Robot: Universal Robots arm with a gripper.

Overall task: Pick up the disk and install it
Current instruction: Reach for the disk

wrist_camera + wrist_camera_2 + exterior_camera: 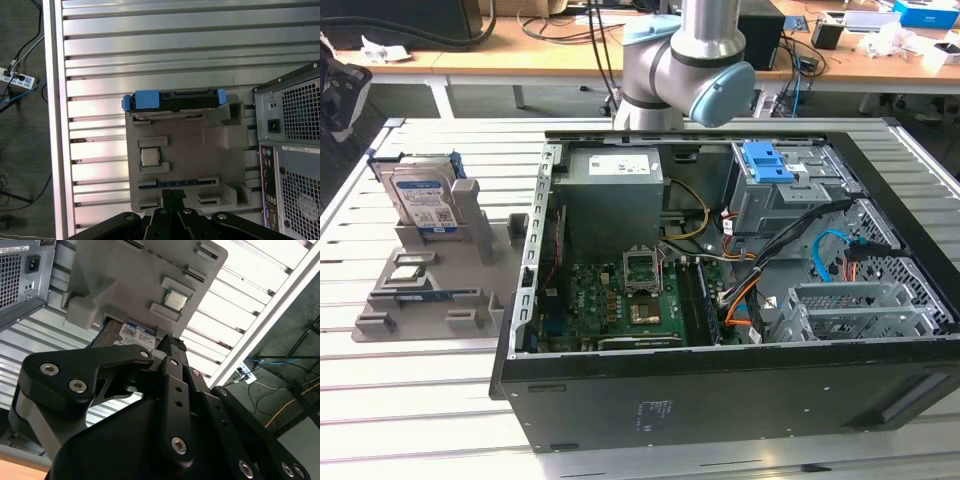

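Exterior view: a slatted metal tabletop (pixel 420 410) carries an open computer case (pixel 720 410) lying on its side, with the motherboard (pixel 620 300) exposed. A grey power supply box (pixel 615 190) sits at the far end of the case. A bare blue bracket (pixel 767 162) sits on the drive cage toward the exterior view's right.

At the exterior view's left, just beside the case, lies a grey holder (pixel 470 245). The disk (pixel 420 195) stands upright on its edge in a slot at the far end of this holder. Its white-and-blue label faces the camera, and blue rails frame its sides. A processor chip (pixel 408 270) lies flat on the holder nearer the camera, and a memory stick (pixel 425 295) stands in a slot beside it. The arm (pixel 685 60) rises behind the case, well apart from the holder.

In the first wrist view, the disk (pixel 172 99) is seen edge-on, seated in the holder (pixel 200 160). The gripper (pixel 173 192) hangs over the holder's opposite end, near the memory stick (pixel 180 182). The fingers (pixel 167 197) are clenched together with nothing between them and are clear of the disk.

In the second wrist view, the disk's label (pixel 135 334) shows beyond the black finger linkage, and the processor chip (pixel 175 300) lies on the holder (pixel 135 275).
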